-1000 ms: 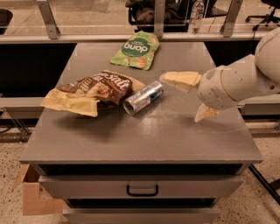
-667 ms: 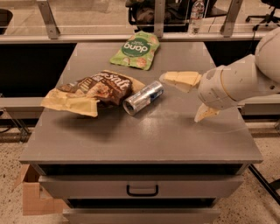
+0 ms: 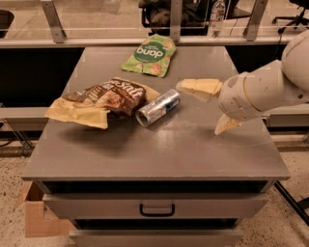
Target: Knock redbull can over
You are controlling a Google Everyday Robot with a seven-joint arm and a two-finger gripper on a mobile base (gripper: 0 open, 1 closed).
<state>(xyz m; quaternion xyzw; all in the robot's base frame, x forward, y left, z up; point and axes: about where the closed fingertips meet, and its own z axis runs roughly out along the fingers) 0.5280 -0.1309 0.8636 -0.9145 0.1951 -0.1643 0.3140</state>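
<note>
The redbull can point(image 3: 158, 107), blue and silver, lies on its side near the middle of the grey table point(image 3: 159, 144), its silver end facing the front left. It touches the brown snack bag point(image 3: 101, 100) on its left. My gripper point(image 3: 206, 108) is over the right part of the table, just right of the can and apart from it. One cream finger point(image 3: 199, 88) points left toward the can, the other point(image 3: 226, 125) points down at the table. The gripper is open and empty.
A green snack bag point(image 3: 148, 54) lies at the back of the table. A clear water bottle point(image 3: 217, 14) stands behind the table at the back right. A drawer handle point(image 3: 157, 210) is below the front edge. A cardboard box point(image 3: 36, 218) sits on the floor at left.
</note>
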